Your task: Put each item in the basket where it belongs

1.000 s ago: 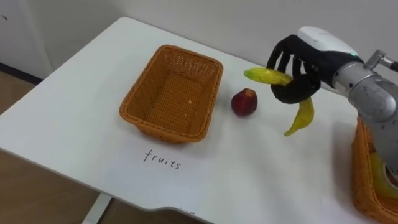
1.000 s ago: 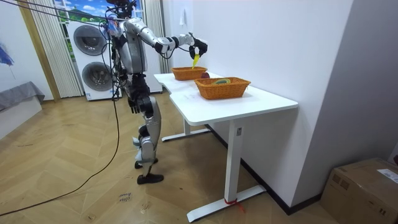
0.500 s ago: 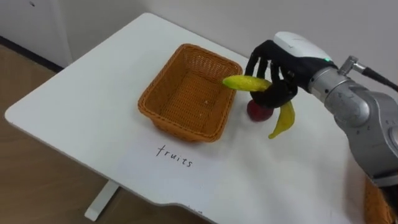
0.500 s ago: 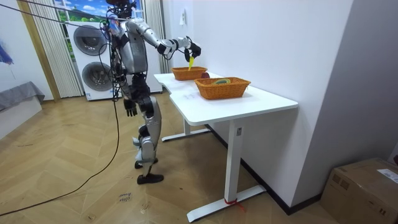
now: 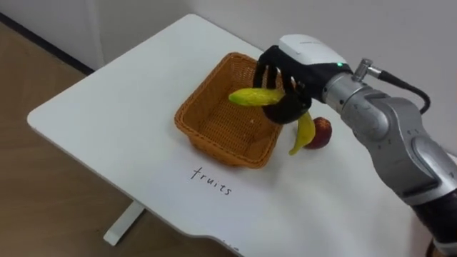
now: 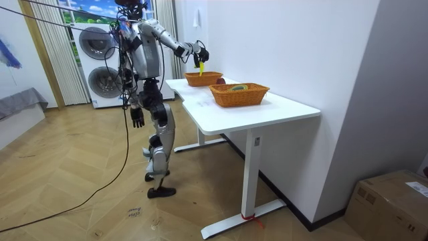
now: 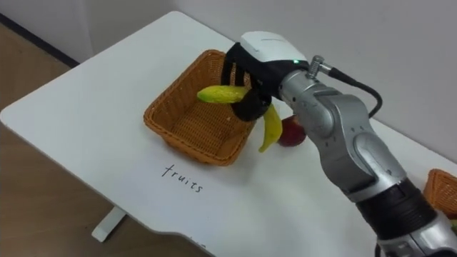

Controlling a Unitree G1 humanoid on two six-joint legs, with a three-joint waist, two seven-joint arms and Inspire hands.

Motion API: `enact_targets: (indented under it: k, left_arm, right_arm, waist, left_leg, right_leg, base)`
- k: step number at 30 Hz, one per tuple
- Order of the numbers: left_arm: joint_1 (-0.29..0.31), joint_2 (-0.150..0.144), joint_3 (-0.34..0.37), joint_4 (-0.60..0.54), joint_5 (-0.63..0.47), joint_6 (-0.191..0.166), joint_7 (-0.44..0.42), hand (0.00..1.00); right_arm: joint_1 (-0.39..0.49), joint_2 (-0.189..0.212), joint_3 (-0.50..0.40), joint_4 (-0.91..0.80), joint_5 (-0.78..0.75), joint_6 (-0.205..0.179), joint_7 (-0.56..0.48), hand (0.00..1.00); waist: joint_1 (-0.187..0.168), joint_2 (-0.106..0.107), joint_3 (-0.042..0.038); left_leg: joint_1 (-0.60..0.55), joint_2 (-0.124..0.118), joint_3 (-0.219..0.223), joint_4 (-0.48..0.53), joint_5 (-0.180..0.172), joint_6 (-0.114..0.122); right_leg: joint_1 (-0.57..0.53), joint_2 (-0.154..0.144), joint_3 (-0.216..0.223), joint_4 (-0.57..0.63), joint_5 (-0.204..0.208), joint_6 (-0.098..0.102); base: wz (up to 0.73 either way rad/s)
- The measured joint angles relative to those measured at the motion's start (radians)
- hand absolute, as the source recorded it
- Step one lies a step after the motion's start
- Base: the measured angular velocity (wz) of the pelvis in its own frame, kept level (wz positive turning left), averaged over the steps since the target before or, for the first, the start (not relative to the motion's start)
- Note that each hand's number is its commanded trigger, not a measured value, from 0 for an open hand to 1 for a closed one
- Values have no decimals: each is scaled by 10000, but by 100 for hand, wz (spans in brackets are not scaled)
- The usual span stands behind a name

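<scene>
A pair of joined yellow bananas [image 5: 253, 96] is held in my right hand [image 5: 289, 71], whose dark fingers are curled round them. One banana lies level over the near right part of the woven fruit basket [image 5: 213, 120]; the other [image 5: 303, 133] hangs down just outside its right rim. The basket is empty, and the word "fruits" [image 5: 212, 182] is written on the table in front of it. A red apple [image 5: 323, 133] sits on the table right of the basket, behind the hanging banana. In the room view my left hand [image 6: 137, 118] hangs at my side.
A second woven basket [image 6: 239, 94] with things in it stands further along the white table [image 5: 107, 114], and its corner shows at the right edge [image 7: 443, 191]. I stand at the table's end on the room view's left. Washing machines [image 6: 99, 57] are behind me.
My right hand has carried the bananas left, from beside the apple to over the fruit basket's right rim. The camera has shifted with me. The apple and the basket stay put.
</scene>
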Motion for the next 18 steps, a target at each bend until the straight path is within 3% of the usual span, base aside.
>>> enact_targets:
  k: [4,8,18]
  left_arm:
    - [13,6,-60,4,-3,11,0,0]
    - [45,9,-60,5,-5,7,-1,0]
    - [-54,9,-59,0,-3,6,-15,0]
  right_arm:
    - [0,137,1,327,0,-12,-244,100]
    - [-2,151,1,391,17,-112,-400,100]
    - [-35,355,9,999,12,-232,-1106,100]
  waist:
    - [44,0,18]
    - [111,-34,124]
    - [156,-28,144]
  left_leg:
    - [-7,-47,-181,16,4,3]
    - [-45,-62,-240,29,6,4]
    - [-25,-60,-241,34,5,8]
  right_leg:
    - [69,-26,-159,2,-23,35]
    - [66,-29,-175,3,-26,41]
    - [61,-28,-151,4,-26,41]
  base:
    - [13]
    - [4]
    - [0]
